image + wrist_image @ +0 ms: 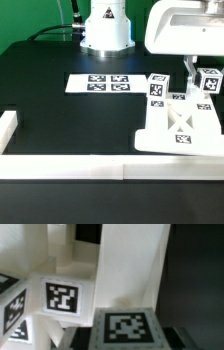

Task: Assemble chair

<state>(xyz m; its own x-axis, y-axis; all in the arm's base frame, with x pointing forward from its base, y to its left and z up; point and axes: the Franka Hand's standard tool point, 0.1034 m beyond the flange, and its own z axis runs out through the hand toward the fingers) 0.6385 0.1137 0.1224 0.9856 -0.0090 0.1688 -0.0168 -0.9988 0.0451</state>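
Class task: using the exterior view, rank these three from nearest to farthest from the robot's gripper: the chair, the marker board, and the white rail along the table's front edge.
1. The chair: directly under the gripper, on the exterior view's right.
2. The marker board: flat on the table, toward the exterior view's left of the gripper.
3. The white rail: along the table's front edge, farthest.

The chair stands on the desk near the front corner at the exterior view's right, just behind the rail that edges the desk's front. The marker board lies flat toward the desk's back edge, beside the arm's base. The claw hangs over the chair's rear parts.
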